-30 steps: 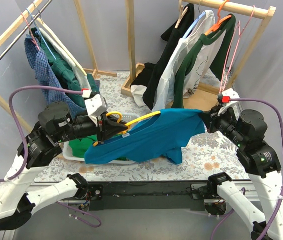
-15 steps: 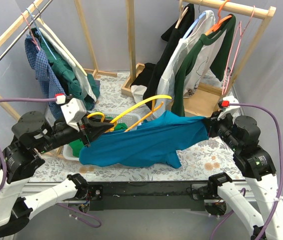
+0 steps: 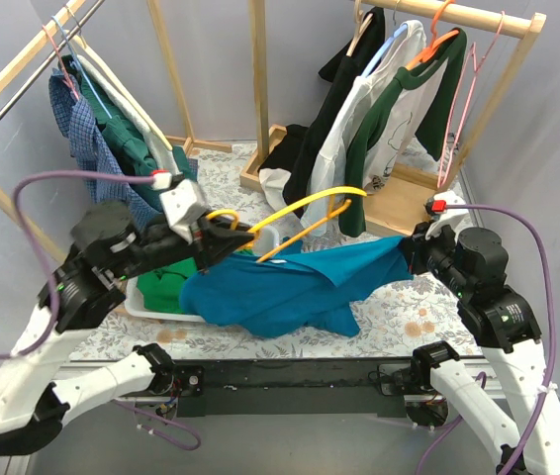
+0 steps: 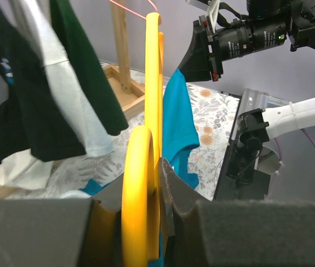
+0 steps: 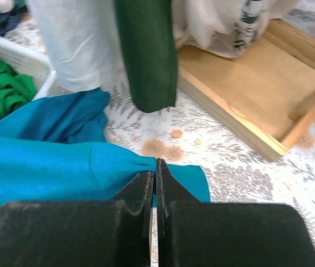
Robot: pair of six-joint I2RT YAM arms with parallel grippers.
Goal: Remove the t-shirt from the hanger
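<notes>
The left pincer point(image 3: 216, 233) is pressed together on the yellow plastic hanger point(image 3: 310, 206), close to its hook; the wrist view shows the yellow bar clamped between both fingers point(image 4: 177, 194). The right pincer point(image 3: 411, 252) is closed tight on a bunched edge of the teal t-shirt point(image 3: 290, 287), seen as gathered cloth at its tips point(image 5: 156, 167).

From the left pincer the hanger's long axis runs up and away toward the right-hand wooden rack of hanging garments point(image 3: 399, 99), its far tip near the dark green garment point(image 3: 414, 109) there. The t-shirt lies below that axis, sagging between the two pincers, low over the floral-patterned desk point(image 3: 409, 322). The hanger's lower arm meets the cloth's upper edge just beside the left pincer; whether that end sits inside the neck opening I cannot tell.

The left arm is the nearer to that contact. Open room appears upward and toward the left; the rack crowds the far tip.
</notes>
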